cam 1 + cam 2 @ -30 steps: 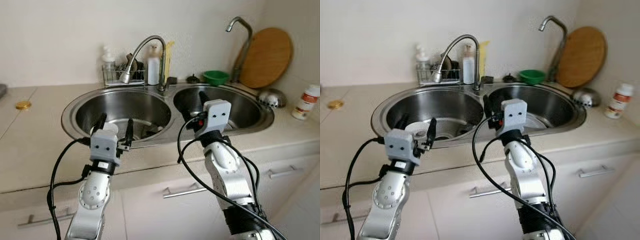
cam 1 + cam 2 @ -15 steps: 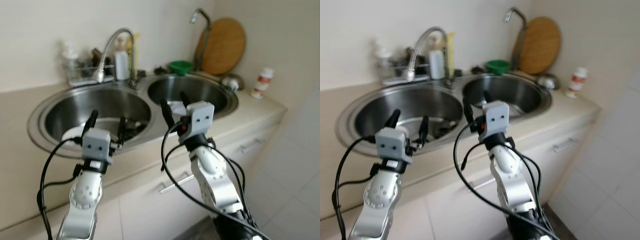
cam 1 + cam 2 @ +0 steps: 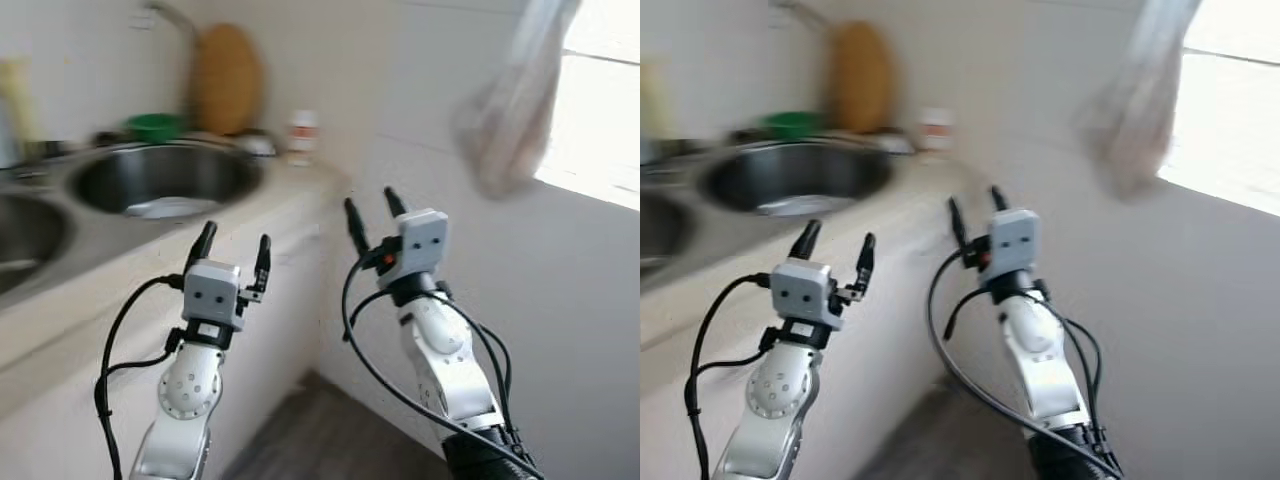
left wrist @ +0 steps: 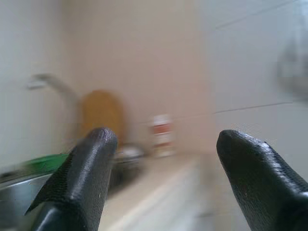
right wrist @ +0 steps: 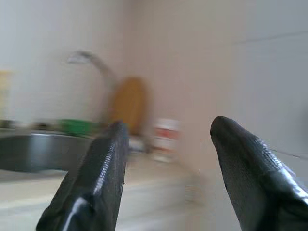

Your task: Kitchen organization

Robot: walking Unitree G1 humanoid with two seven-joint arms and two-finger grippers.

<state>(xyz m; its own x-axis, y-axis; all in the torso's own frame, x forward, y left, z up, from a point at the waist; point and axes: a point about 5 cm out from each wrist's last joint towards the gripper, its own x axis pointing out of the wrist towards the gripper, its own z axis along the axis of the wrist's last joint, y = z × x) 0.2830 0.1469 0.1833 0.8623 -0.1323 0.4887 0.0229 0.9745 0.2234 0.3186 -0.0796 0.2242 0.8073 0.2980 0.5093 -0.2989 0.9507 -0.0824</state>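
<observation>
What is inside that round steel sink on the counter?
The sink holds a pale, flat shape at its bottom, maybe a plate; blur hides what it is. The near wall covers the front of the bowl. Behind the rim sit a green bowl and a wooden board.

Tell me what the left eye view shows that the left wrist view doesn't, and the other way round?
Left eye view alone: both silver arms, the left gripper and right gripper raised with fingers apart and nothing between them, a bright window, a pale blurred cloth or bag hanging beside it, and the dark floor.

Left wrist view alone: a close look along that gripper's textured black fingers.

Both: the round wooden board, white bottle, green bowl, sink and beige counter, all blurred.
</observation>
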